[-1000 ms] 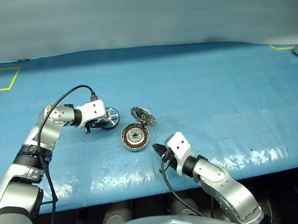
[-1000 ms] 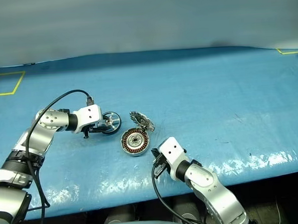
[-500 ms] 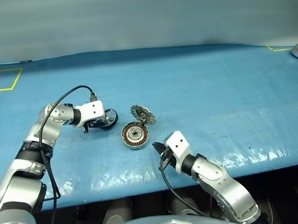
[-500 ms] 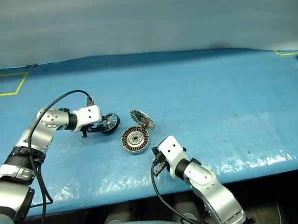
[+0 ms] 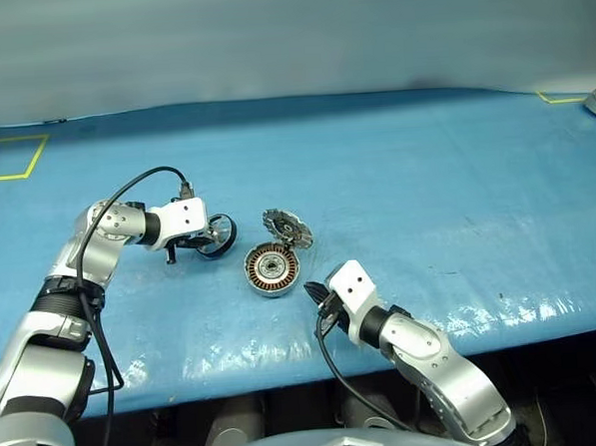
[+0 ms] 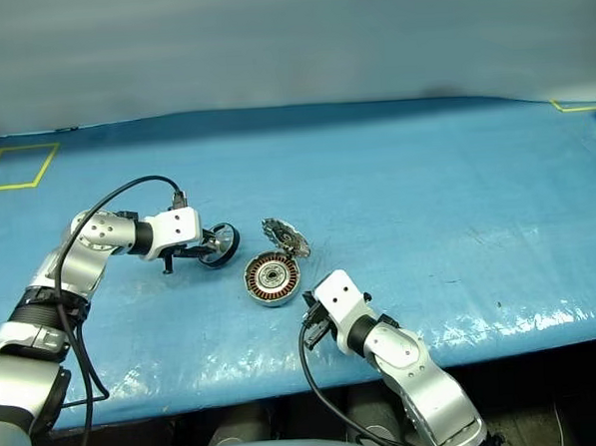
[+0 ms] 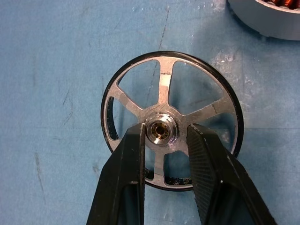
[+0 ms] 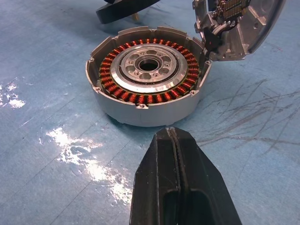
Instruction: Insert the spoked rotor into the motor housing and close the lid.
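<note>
The blue table [image 5: 395, 168] is left bare over its far and right stretches — wide passage is offered there. Near the front, the middle is taken up by the motor housing [image 5: 272, 270], and approach from behind it is blocked by the lid [image 5: 284, 229], stood up at its far rim. The housing's left side is crowded by the spoked rotor [image 7: 172, 120] and the left gripper [image 7: 165, 140]; its near side is faced by the right gripper [image 8: 176, 140], a strip of bare table being left between — the open top is kept clear.

Bright overhead light, white glare on blue table [image 5: 285, 349], sharp focus
</note>
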`<move>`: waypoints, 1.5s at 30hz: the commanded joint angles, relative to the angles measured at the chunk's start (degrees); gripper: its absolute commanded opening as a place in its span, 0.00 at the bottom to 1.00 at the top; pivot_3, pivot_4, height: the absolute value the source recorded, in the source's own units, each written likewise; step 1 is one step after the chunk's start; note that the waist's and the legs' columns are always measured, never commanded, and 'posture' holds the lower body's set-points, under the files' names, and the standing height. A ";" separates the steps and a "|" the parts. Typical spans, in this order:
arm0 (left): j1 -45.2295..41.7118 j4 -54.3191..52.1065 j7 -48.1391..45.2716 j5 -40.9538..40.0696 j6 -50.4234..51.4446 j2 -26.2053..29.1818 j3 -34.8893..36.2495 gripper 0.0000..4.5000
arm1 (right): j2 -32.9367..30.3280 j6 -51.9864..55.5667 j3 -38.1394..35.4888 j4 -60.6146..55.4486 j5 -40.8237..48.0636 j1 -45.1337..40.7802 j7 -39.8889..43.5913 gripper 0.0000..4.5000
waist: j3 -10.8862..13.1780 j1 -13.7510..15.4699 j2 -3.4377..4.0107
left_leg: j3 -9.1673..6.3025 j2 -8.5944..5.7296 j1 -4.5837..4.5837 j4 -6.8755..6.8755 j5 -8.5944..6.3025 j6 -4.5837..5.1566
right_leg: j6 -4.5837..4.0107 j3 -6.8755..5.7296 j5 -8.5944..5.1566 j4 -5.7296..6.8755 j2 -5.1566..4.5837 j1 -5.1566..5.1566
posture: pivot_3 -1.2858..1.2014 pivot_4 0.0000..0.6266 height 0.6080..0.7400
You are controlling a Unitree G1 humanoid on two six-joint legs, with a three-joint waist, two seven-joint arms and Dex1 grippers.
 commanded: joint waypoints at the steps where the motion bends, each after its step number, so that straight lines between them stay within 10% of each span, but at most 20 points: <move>1: 0.94 -1.28 -1.64 -2.75 1.50 0.22 2.19 0.21 | 0.33 -0.48 0.21 -0.92 -0.30 -0.18 -0.07 0.00 | 0.00 -0.03 0.00 | 0.00 0.00 0.00 0.00 0.00 0.00 | 0.00 0.00 0.00 0.00 0.00 -0.01 | 0.52 0.24 1.00; 23: 6.10 -32.48 -8.07 -16.27 19.69 3.46 6.33 0.20 | 0.52 -0.29 0.18 -0.74 -0.83 -0.11 1.06 0.00 | 0.03 -0.13 -0.02 | 0.00 0.03 -0.04 -0.01 0.00 0.00 | -0.01 0.01 0.00 -0.02 0.01 -0.05 | 0.52 0.24 1.00; 45: 2.18 -30.69 -9.60 -10.28 16.23 -0.84 -3.10 0.20 | 4.98 -18.29 -3.91 6.19 3.73 5.91 3.88 0.00 | 0.03 -0.16 -0.02 | 0.03 0.07 -0.03 0.02 0.00 0.00 | -0.01 0.08 0.01 -0.01 0.10 -0.04 | 0.52 0.24 1.00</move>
